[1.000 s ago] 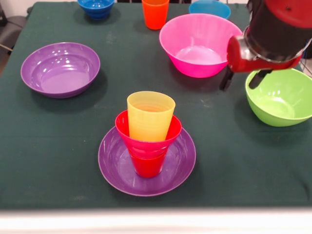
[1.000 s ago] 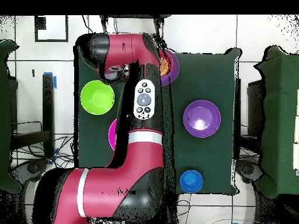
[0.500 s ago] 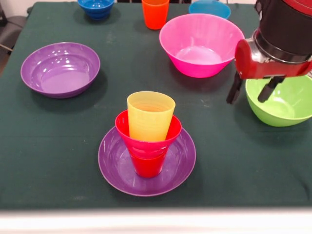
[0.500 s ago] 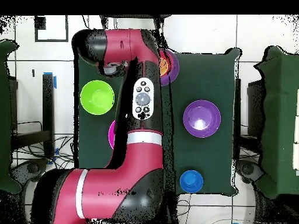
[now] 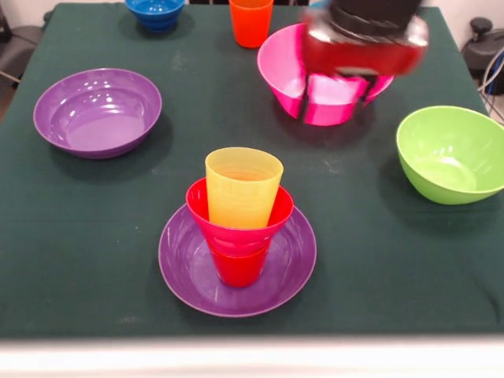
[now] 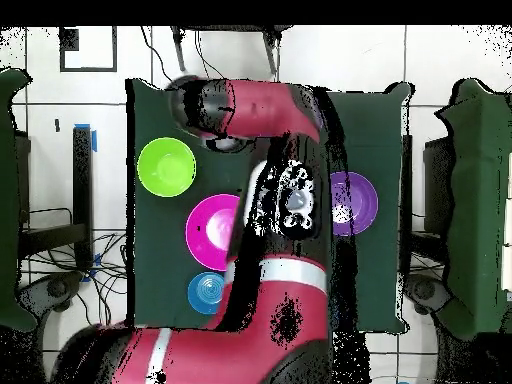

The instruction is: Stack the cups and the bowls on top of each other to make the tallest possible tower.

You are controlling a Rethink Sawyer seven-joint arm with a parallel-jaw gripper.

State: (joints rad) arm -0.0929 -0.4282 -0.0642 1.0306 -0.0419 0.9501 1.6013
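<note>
Fingers [image 5: 303, 101] of the blurred gripper [image 5: 335, 98]: spread apart, empty, in front of the glossy round pink bowl [image 5: 283, 67]. Tapered yellow cup [image 5: 242, 189] nests in the crimson bowl [image 5: 236, 230].

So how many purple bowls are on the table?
2. One purple bowl sits alone at the left side of the front view. The other purple bowl lies at the near edge, under the stack of cups. None seems hidden, though the arm covers part of the table.

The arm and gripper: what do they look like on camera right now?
The arm is glossy red with black joints and a pale band near its base. At its end, a black cylinder above a red block carries the gripper, with thin dark fingers.
</note>
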